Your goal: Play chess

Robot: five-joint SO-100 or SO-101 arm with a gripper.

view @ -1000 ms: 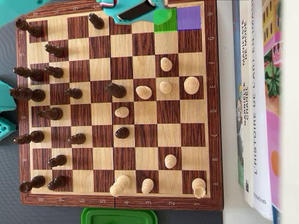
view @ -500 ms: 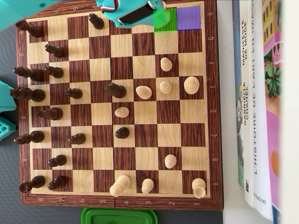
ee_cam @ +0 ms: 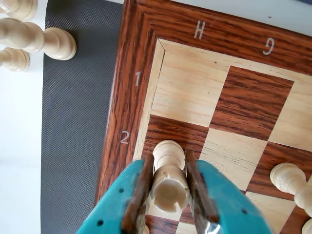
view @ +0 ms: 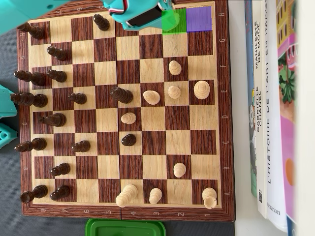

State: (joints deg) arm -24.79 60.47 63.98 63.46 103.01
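- Wrist view: the teal gripper (ee_cam: 168, 187) enters from the bottom edge, its two fingers (ee_cam: 139, 192) clamped on either side of a light-wood rook (ee_cam: 168, 180). The rook's foot stands on the dark square beside the numeral 2 on the chessboard (ee_cam: 131, 97) frame.
- Wrist view: just beyond the gripper lies the light corner square next to the letter H. To the gripper's right, near the frame edge, stands a light pawn (ee_cam: 290, 180), apart from the held rook.
- Wrist view: far off to the upper left, off the board are three light pieces, one on a dark textured mat (ee_cam: 78, 122) and two on a white surface past it.
- Overhead view: the gripper (view: 167, 12) sits at the top edge of the chessboard (view: 224, 113), over a green-tinted square (view: 179, 27); a purple-tinted square (view: 198, 18) lies just to its right. The held piece is hidden here by the gripper.
- Overhead view: dark pieces (view: 37, 101) line the board's left side, well away from the gripper; light pieces stand below it, the nearest a light pawn (view: 174, 67). Books (view: 273, 113) lie to the board's right, and a green lid (view: 125, 228) sits at the bottom edge.
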